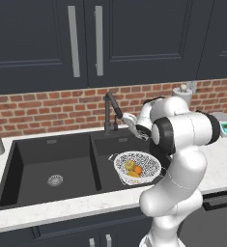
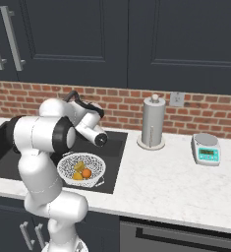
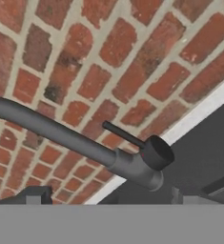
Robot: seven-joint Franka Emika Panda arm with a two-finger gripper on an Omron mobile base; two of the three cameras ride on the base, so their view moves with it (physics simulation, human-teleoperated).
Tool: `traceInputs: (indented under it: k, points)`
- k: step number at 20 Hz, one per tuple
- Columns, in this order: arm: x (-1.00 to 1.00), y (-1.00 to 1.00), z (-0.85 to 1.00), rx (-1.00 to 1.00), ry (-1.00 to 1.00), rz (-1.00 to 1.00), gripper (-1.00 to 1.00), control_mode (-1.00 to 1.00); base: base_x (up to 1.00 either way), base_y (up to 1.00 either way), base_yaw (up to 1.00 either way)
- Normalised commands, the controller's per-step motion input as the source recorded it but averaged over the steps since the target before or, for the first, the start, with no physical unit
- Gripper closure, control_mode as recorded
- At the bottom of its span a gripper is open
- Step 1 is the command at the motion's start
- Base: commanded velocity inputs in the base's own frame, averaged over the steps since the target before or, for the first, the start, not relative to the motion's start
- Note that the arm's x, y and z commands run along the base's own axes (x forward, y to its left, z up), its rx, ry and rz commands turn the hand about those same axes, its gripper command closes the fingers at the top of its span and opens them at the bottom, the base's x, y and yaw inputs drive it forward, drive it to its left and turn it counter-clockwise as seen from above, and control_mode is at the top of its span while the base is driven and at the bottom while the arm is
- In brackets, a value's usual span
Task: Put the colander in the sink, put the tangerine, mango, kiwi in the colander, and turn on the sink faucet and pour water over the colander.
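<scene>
Nearest to me, at the front of the right-hand basin of the black sink, the colander already sits in place, a white bowl peppered with tiny dark holes, its rim close against the sink's front wall. Inside it lie the fruits: the deep orange tangerine touching the paler yellow-orange mango, with a sliver of something yellowish low beside them that I cannot make out, and I cannot pick out the kiwi for certain. So the loading looks done, and I'd judge the step in hand to be turning on the water. Past the bowl, the arm reaches over the basin toward the back edge, and the pincer hangs just beside the sink faucet, a tall thin black pipe rising from the sink's back rim behind the divider, its spout angling down toward the colander's side. From the hand's own camera the faucet sweeps across as a matte grey-black tube, with its small side lever sticking out as a thin dark rod near the round cap, close ahead of the dark fingertips. Those tips stand wide apart and hold nothing. No blue stream shows anywhere, so the tap seems off. The next move, I'd guess, calls for nudging that slim lever. Behind everything runs the brick wall.
</scene>
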Motion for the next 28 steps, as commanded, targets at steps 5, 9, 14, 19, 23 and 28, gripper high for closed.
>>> traceInputs:
  k: [5,9,14,19,23,28]
  points:
    - [0.12,0.04,0.02,0.0,0.0,0.0,-1.0,-1.0,0.0,0.0,0.0]
    - [0.07,0.02,0.0,0.0,0.01,0.0,-1.0,-1.0,0.0,0.0,0.0]
    - [0.1,0.05,0.0,0.0,0.01,0.0,-1.0,-1.0,0.0,0.0,0.0]
    - [0.17,0.11,0.0,0.0,0.02,0.0,-1.0,-1.0,0.0,0.0,0.0]
    - [0.17,0.14,0.0,-0.02,0.02,0.0,-1.0,-1.0,0.0,0.0,0.0]
    - [0.18,0.06,-0.03,-0.04,0.02,0.0,-1.0,-1.0,0.0,0.0,0.0]
